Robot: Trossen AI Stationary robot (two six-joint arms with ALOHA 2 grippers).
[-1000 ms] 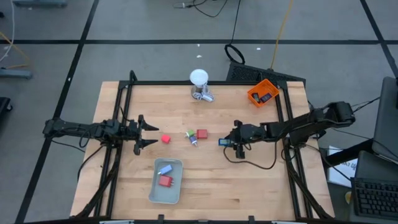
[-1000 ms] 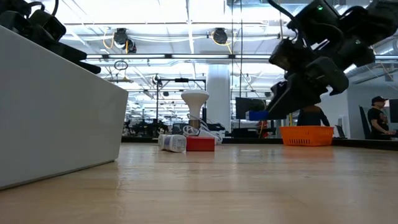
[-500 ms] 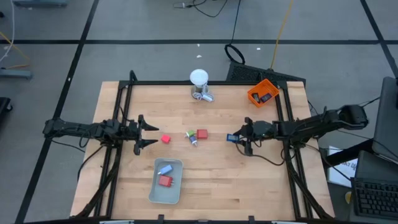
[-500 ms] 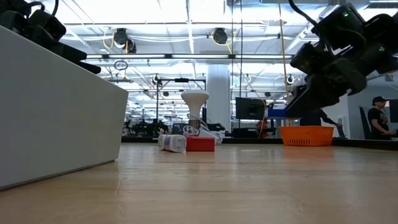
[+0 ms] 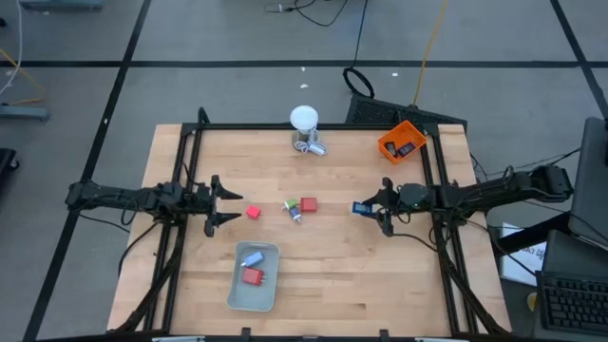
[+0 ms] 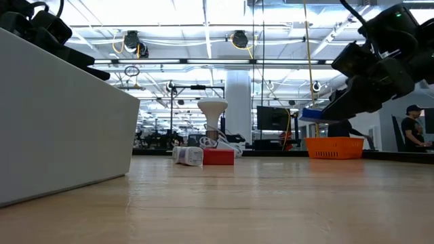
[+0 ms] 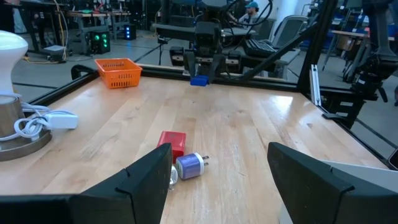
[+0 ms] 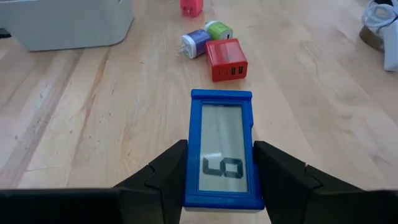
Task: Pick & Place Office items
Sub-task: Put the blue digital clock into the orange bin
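My right gripper (image 5: 372, 209) is shut on a blue-framed rectangle with a grey display face (image 8: 222, 149), above the table's right part; it also shows in the left wrist view (image 7: 199, 80). My left gripper (image 5: 226, 202) is open and empty at the table's left side. A red block (image 5: 309, 204) lies mid-table with a light-blue piece (image 8: 196, 43) and a green-and-white bit (image 8: 218, 29) beside it. Another red block (image 5: 253, 212) lies nearer my left gripper. The grey tray (image 5: 254, 276) holds a light-blue piece (image 5: 252, 257) and a red block (image 5: 253, 276). My right gripper pinches the blue-framed rectangle by its two long sides (image 8: 189, 163) between its two fingers, at the end nearest the wrist. The fingers come sloping down from the table's right side and lie along it. The rectangle is lifted clear of the table, display face up.
An orange bin (image 5: 400, 142) with dark pieces stands at the far right corner. A white ball-topped object on a metallic base (image 5: 304, 127) with a white cord stands at the far edge. Black frame rails run along both table sides. Bare wood lies between the arms.
My right gripper has drawn back toward the table's right edge with the blue-framed rectangle, which stays lifted clear and has risen a little in the low view. My left arm has kept still.
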